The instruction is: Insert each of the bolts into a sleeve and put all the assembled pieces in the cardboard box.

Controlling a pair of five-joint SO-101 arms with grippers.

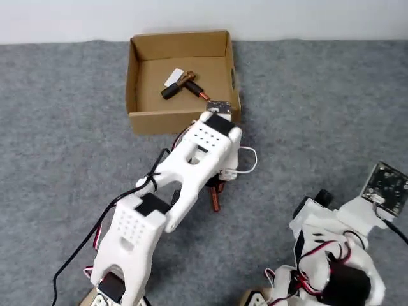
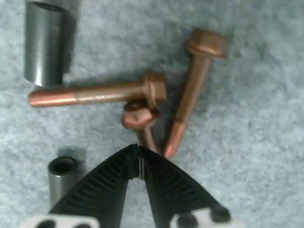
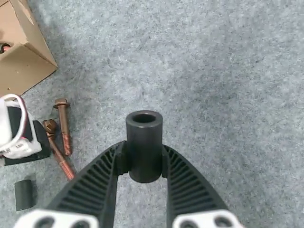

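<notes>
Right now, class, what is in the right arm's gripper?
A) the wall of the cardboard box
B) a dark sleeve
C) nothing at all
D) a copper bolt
B: in the right wrist view the right gripper is shut on a dark sleeve, which stands upright between the fingers with its open bore facing the camera.

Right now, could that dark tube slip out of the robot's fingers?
The sleeve looks like smooth round metal, so probably slippery and heavy for its size. The right gripper squeezes its sides with ribbed fingers, likely holding it. Laid sideways, it would probably roll.
</notes>
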